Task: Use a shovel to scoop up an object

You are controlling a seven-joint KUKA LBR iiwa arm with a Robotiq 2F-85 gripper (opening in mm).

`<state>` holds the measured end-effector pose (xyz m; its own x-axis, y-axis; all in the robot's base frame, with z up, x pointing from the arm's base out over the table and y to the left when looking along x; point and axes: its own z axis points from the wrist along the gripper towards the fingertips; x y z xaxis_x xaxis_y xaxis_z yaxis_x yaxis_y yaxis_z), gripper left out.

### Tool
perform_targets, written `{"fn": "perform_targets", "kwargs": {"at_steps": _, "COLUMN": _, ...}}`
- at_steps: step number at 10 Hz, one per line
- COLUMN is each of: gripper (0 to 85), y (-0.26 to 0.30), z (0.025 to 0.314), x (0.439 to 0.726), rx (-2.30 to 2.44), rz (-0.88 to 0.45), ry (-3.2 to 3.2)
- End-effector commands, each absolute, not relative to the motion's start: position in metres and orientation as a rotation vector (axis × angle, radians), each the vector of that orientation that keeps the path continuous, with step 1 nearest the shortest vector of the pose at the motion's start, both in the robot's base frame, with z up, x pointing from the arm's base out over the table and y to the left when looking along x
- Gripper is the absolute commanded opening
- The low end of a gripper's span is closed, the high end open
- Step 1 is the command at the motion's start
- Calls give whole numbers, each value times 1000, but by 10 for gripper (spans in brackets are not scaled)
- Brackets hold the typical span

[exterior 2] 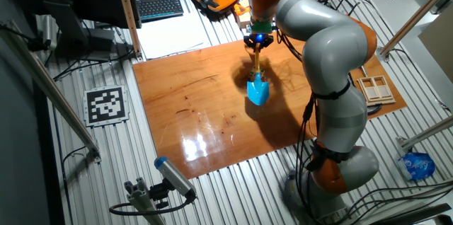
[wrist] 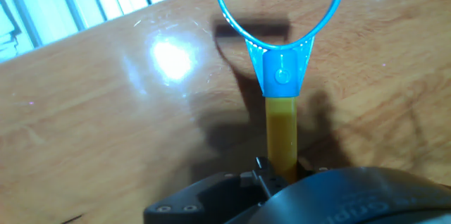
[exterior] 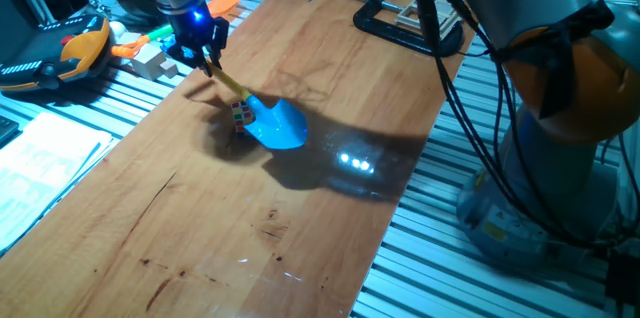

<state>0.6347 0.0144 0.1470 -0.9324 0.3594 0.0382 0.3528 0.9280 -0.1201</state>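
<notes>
The two-finger gripper (exterior: 207, 50) clamps the yellow shaft of the small blue-bladed plastic toy shovel (exterior: 272, 121), whose blade hangs above the wooden tabletop (exterior: 200, 218). The small multicoloured puzzle cube (exterior: 241, 112) sits near the blade.

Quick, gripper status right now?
Gripper: closed on the yellow shaft of the blue shovel, blade held above the table near the puzzle cube.
</notes>
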Motion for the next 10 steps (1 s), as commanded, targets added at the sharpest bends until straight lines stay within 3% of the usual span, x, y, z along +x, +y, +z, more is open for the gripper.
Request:
{"fn": "perform_targets", "kwargs": {"at_steps": 1, "gripper": 0, "y": 14, "z": 147, "x": 635, "rx": -532, "rz": 170, "ry": -3020}}
{"fn": "perform_targets", "kwargs": {"at_steps": 6, "gripper": 0, "y": -40, "z": 159, "x": 655, "rx": -565, "rz": 167, "ry": -3032}}
{"fn": "perform_targets", "kwargs": {"at_steps": 10, "gripper": 0, "y": -90, "z": 158, "x": 654, "rx": -606, "rz": 140, "ry": -3043}}
